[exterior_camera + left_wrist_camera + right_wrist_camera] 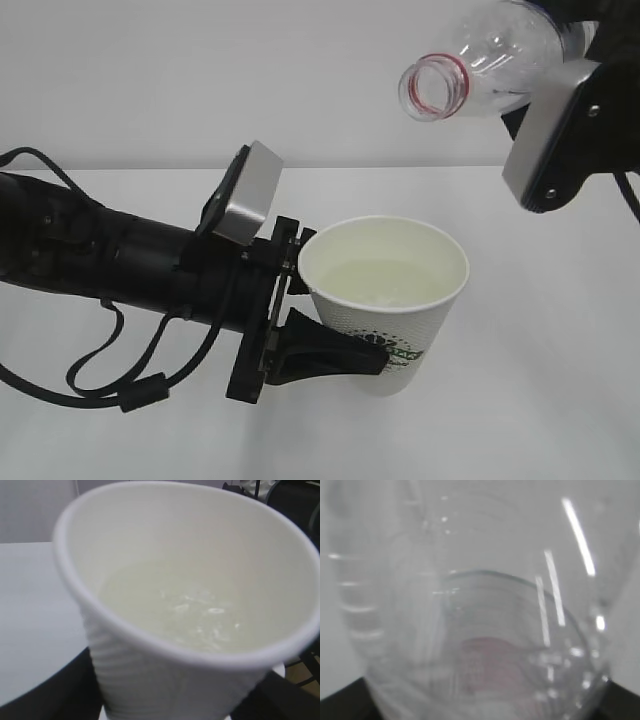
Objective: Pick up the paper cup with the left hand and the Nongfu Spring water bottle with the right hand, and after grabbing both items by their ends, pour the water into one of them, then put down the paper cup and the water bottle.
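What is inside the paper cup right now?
The cup holds clear water, filling its lower part; both the exterior and left wrist views show it. The water hides the cup's bottom.

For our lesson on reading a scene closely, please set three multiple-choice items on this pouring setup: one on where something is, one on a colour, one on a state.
1. Where is the bottle's mouth compared with the cup?
A. Above the cup and to its right
B. Inside the cup
C. Below the cup

2. What colour is the ring round the bottle's neck?
A. Blue
B. Red
C. Yellow

3. What is the state of the cup?
A. Empty, lying on its side
B. Upside down on the table
C. Holding liquid, gripped by the left gripper

Answers:
1 A: the bottle is tilted in the right gripper, its mouth clear of the cup.
2 B: the ring is red.
3 C: liquid shows inside, and the left gripper clamps the cup's side.
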Motion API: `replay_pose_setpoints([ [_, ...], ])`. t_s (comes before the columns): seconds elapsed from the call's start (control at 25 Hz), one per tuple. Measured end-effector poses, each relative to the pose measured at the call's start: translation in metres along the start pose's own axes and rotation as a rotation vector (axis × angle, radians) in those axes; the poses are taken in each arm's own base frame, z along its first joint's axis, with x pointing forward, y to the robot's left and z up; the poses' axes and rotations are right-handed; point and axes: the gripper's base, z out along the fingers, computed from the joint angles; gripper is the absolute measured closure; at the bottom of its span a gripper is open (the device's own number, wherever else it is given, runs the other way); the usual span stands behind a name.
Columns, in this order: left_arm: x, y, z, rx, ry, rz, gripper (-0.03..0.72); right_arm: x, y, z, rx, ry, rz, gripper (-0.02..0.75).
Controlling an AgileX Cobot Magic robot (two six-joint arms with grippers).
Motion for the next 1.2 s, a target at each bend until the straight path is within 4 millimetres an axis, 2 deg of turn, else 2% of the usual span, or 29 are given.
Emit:
replay_pose_setpoints([
  [0.92,-0.0002,0.0003,0.0,-0.003,-0.003,-0.002,0.196,0.0014,-0.0006,0.0,0.011,0.013,0.492,0.235],
  [1.2,-0.0002,0.0003,0.0,-0.003,-0.003,-0.002,0.196,0.0016,-0.0007,0.0,0.013,0.015,0.596,0.235],
])
